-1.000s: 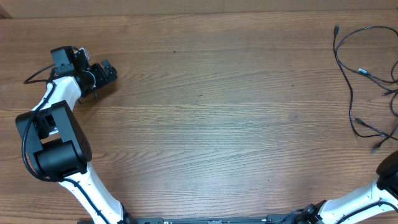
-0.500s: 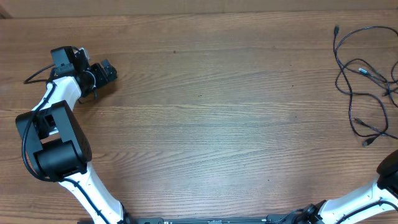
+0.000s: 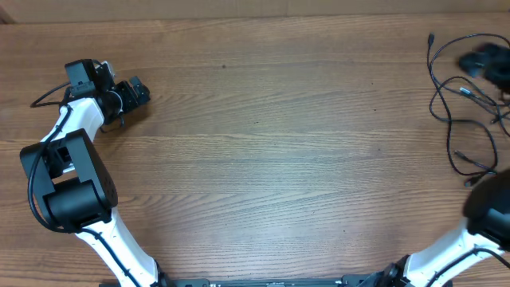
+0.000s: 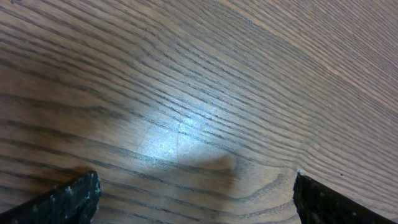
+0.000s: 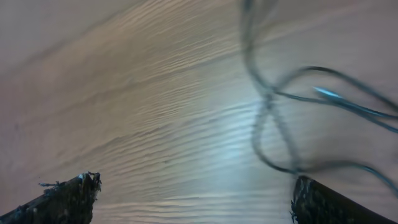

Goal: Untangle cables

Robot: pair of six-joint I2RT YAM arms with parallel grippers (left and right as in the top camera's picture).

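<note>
Overhead, we see the left arm [image 3: 76, 171] folded by the table's [image 3: 279, 143] left edge, the left gripper's [image 4: 196, 198] fingers spread wide over bare wood with nothing between them. The right gripper [image 5: 193, 198] shows fingers wide apart and empty in its wrist view, with the cables [image 5: 268, 93] crossing beyond them. Only the overhead view places it, as a dark blur, above those loops at the far right corner.
</note>
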